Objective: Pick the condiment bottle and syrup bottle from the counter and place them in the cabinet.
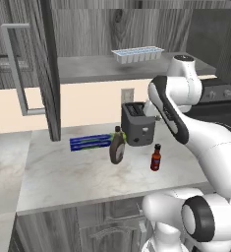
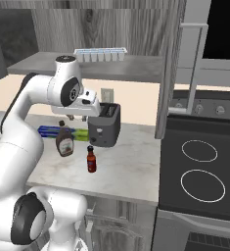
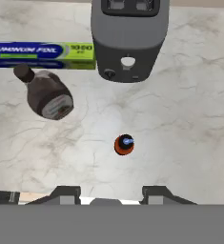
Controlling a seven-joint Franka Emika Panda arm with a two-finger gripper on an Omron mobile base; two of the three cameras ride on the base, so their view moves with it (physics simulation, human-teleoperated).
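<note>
Two bottles: left on the bench [image 1: 63, 182], neither grasped.
Gripper [image 3: 111, 193]: held high with fingers spread and nothing between them, apparently poised for a downward reach.
Condiment bottle [image 3: 124, 144]: upright almost directly beneath the gripper, cap upward, likely taken first.
Syrup bottle [image 3: 45, 95]: farther off, beside the toaster [image 3: 127, 38].
Foil box [image 3: 42, 55]: lying beyond the syrup bottle.
Cabinet [image 1: 136, 69]: above, door swung open, shelf ready.

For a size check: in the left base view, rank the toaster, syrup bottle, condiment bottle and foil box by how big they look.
1. toaster, clearly largest.
2. foil box and syrup bottle: alike overall, one long and low, the other taller and rounder, so not ranked.
3. condiment bottle, smallest, though nearest the camera.
</note>
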